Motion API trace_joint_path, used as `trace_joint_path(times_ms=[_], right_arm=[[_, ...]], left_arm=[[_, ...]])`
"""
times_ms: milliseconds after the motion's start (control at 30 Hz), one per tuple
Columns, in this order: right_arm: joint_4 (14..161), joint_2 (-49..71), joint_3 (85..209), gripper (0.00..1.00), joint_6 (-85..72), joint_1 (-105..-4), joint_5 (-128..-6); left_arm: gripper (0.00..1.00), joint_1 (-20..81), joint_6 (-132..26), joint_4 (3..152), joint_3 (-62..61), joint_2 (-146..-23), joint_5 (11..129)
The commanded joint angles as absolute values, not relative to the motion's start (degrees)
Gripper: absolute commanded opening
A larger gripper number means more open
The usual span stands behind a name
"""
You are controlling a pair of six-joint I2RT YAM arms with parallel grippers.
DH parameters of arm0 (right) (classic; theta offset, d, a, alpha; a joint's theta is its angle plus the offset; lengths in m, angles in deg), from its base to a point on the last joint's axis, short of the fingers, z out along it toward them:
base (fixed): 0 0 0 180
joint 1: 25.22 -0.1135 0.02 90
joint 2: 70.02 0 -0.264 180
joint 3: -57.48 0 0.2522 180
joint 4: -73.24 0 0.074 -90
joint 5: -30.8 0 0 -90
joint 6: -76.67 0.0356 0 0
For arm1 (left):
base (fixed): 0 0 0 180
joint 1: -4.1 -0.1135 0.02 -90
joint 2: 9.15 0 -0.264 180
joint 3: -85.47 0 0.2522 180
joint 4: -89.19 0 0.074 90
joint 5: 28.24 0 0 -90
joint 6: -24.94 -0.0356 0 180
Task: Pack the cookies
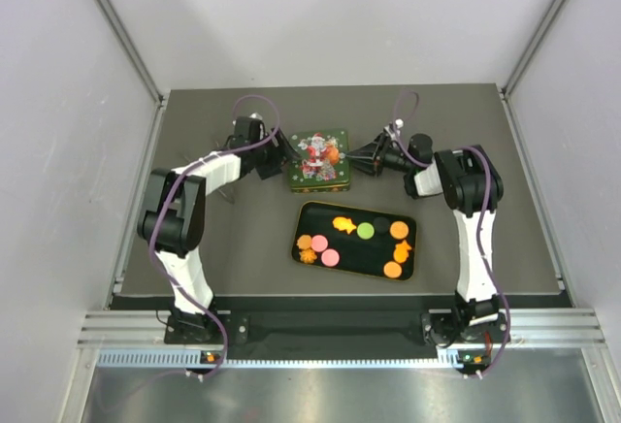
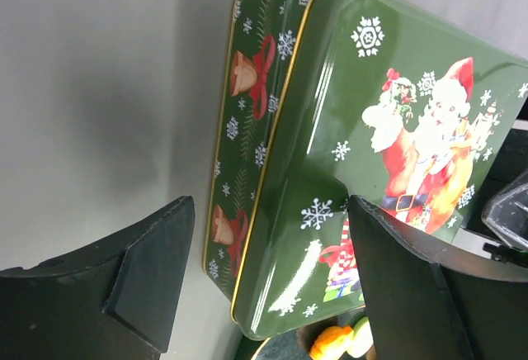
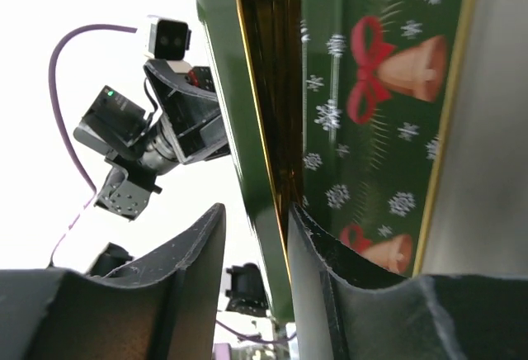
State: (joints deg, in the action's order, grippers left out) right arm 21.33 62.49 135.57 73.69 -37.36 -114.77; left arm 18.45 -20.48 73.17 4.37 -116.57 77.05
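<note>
The cookies point(image 1: 365, 231) are orange, pink and green pieces lying on a black tray point(image 1: 312, 216) in the middle of the table; an orange one point(image 2: 332, 341) peeks in at the bottom of the left wrist view. Behind the tray stands the green Santa tin point(image 1: 318, 160). My left gripper point(image 1: 279, 156) point(image 2: 272, 277) is open at the tin's left side, its fingers straddling a corner of the tin point(image 2: 330, 170) with a gap on the outer side. My right gripper point(image 1: 357, 158) point(image 3: 257, 215) is open at the tin's right side. One finger point(image 3: 309, 244) sits in the crack under the slightly raised lid point(image 3: 247, 129), the other stands apart.
Grey enclosure walls point(image 1: 78, 151) close in the table on the left, right and back. The tray lies just in front of the tin, between the two arms. The left arm's wrist point(image 3: 157, 129) shows beyond the tin in the right wrist view.
</note>
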Motion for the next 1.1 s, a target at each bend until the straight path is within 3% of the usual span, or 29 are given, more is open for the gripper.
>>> trace_joint_path(times_ms=[0, 267, 400, 600, 633, 733, 1067], right_arm=[[15.6, 58.8, 134.2, 0.37, 73.4, -35.4, -114.4], [20.3, 56.2, 131.4, 0.4, 68.2, -32.9, -112.9], [38.3, 51.1, 132.6, 0.47, 56.0, -33.2, -110.8], [70.9, 45.5, 142.0, 0.69, 28.8, -37.2, -101.2], [74.1, 45.4, 143.5, 0.69, 28.8, -37.8, -101.2], [79.9, 46.2, 148.1, 0.78, 23.6, -39.3, -97.6], [93.1, 49.1, 156.7, 0.82, 14.4, -43.4, -89.5]], left_arm=[[0.8, 18.5, -23.0, 69.6, 0.5, -117.8, 75.5], [0.8, 19.0, -25.5, 65.0, -4.8, -119.8, 74.9], [0.8, 19.4, -26.8, 63.2, -7.4, -120.7, 74.2], [0.8, 19.7, -28.4, 59.4, -12.0, -123.1, 74.0], [0.8, 19.8, -28.5, 59.0, -12.7, -123.4, 73.9], [0.8, 20.4, -29.0, 57.8, -14.2, -124.2, 74.0], [0.8, 21.1, -30.3, 55.4, -17.1, -125.3, 74.2]])
